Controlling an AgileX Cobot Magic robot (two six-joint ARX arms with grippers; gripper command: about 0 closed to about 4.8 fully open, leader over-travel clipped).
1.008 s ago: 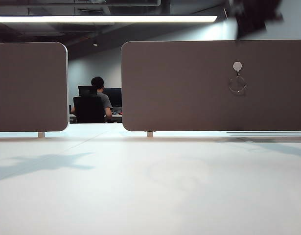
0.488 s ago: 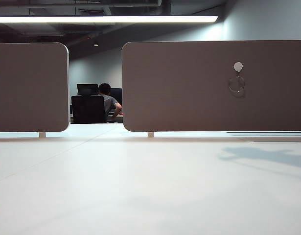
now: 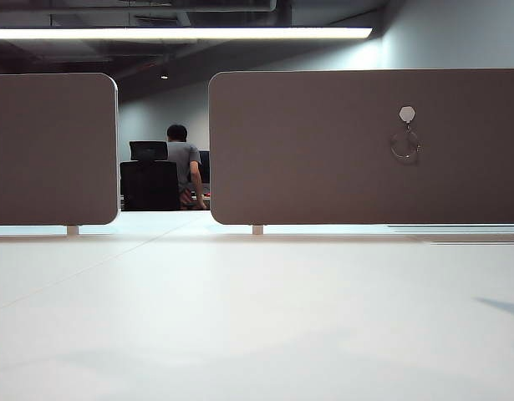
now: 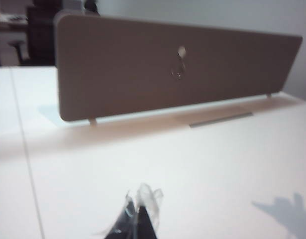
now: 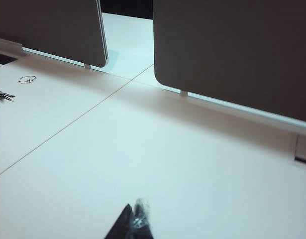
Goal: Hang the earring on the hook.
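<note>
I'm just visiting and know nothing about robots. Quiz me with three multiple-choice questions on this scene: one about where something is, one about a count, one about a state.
1. Where is the earring?
A. lying on the table
B. hanging from the hook on the right divider panel
C. held in a gripper

2. How many divider panels appear in the exterior view?
A. one
B. two
C. four

3. How do the left gripper and right gripper stand?
A. both shut, empty
B. both wide open
C. one holding the hoop

Answers: B, the hoop dangles under the hexagonal head; B, one panel on each side of the gap; A, both fingertip pairs meet above the bare table.
</note>
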